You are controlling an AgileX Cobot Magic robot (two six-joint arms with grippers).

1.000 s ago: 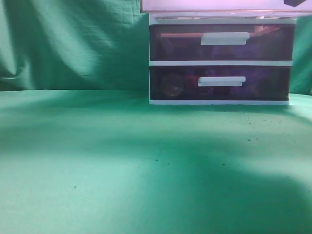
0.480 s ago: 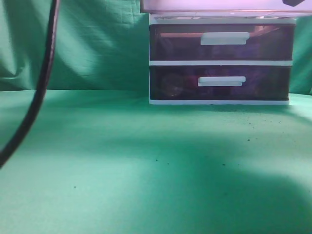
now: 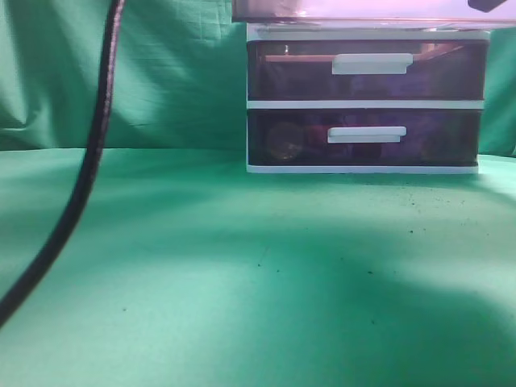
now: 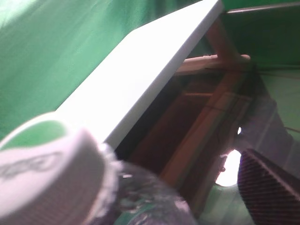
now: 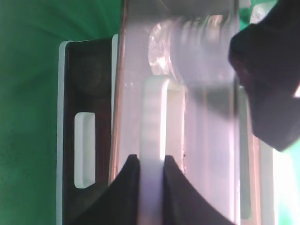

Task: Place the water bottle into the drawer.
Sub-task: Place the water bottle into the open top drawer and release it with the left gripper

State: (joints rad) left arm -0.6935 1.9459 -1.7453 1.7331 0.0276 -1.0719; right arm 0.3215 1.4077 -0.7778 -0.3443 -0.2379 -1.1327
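Note:
The pink see-through top drawer (image 3: 363,10) is pulled out of the white-framed unit; only its underside shows at the top edge of the exterior view. My right gripper (image 5: 151,161) is shut on the drawer's white bar handle (image 5: 154,112). The water bottle, clear and ribbed, shows through the drawer's wall (image 5: 197,51) next to a dark blurred shape (image 5: 269,79). In the left wrist view the bottle's white cap with a green top (image 4: 47,168) and its clear shoulder (image 4: 145,197) fill the lower left, close to the camera, beside the unit's white top (image 4: 140,70). My left gripper's fingers are hidden.
Two darker purple drawers (image 3: 367,68) (image 3: 363,137) below are shut. A black cable (image 3: 81,177) hangs across the left of the exterior view. Green cloth (image 3: 201,266) covers the table and backdrop. A dark woven-textured part (image 4: 272,187) sits at the lower right of the left wrist view.
The black cable came into the exterior view from the left and has swung further right. The drawer unit and the pulled-out top drawer have not moved.

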